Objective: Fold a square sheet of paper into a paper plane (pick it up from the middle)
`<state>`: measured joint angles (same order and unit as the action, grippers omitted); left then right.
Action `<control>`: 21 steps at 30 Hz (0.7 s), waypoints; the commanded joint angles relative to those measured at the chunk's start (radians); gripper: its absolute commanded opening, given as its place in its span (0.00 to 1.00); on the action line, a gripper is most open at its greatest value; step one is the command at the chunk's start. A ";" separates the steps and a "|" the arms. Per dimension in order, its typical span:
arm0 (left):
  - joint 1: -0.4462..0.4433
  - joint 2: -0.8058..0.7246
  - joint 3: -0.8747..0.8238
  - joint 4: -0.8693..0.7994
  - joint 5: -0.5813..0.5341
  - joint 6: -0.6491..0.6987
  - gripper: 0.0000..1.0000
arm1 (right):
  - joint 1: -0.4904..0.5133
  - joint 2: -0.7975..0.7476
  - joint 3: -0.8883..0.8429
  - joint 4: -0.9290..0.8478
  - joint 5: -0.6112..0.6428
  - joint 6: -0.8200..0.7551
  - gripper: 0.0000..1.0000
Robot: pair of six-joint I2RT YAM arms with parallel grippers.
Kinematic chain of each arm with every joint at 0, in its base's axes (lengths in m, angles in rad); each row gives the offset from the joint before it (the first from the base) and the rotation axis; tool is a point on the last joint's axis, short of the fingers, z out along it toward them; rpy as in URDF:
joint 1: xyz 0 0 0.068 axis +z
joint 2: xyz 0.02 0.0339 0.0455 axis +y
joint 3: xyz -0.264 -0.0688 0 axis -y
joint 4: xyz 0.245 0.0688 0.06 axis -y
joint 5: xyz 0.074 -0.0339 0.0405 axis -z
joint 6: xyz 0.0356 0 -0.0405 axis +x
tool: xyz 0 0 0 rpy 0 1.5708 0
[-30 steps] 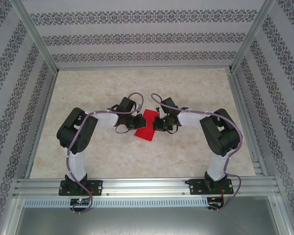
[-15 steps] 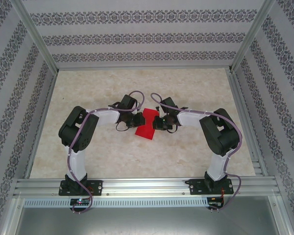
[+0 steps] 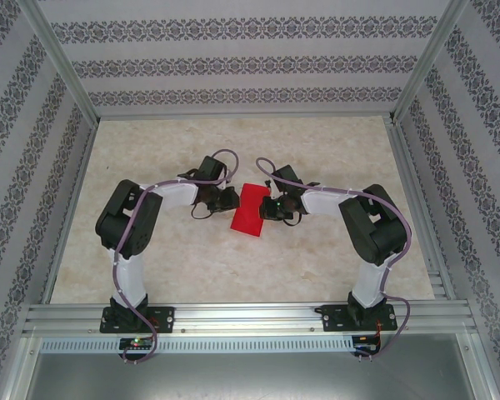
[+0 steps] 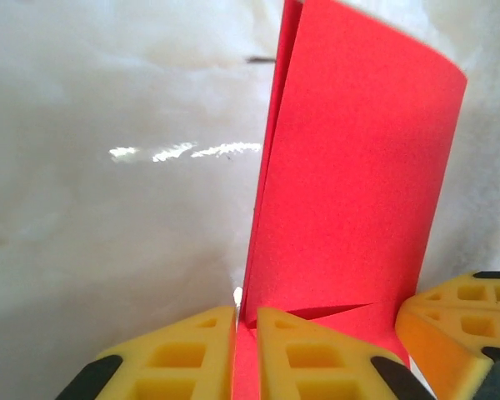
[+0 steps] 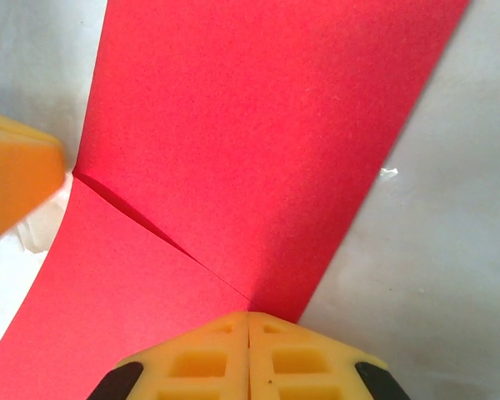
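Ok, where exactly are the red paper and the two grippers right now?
red paper [image 3: 249, 208]: top external view, middle of the sheet.
left gripper [image 4: 247, 321]: left wrist view, between its yellow fingertips, part open at the paper's edge.
right gripper [image 5: 248, 321]: right wrist view, between its closed fingertips at the paper's edge.

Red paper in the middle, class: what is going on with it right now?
Two robot arms are folding the paper at the middle of the table. The left tool is part open at one edge and the right tool is shut on the opposite edge. The paper is doubled into a strip with one slanted crease, not yet a pointed plane.
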<state>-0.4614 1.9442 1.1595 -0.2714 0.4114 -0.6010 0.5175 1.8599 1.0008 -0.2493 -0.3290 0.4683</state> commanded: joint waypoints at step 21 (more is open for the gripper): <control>-0.061 0.049 0.006 0.054 0.149 0.002 0.12 | -0.001 0.091 -0.040 -0.147 0.163 -0.025 0.07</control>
<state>-0.5182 1.9709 1.1381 -0.2161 0.5419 -0.6060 0.5220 1.8599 1.0061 -0.2546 -0.3233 0.4679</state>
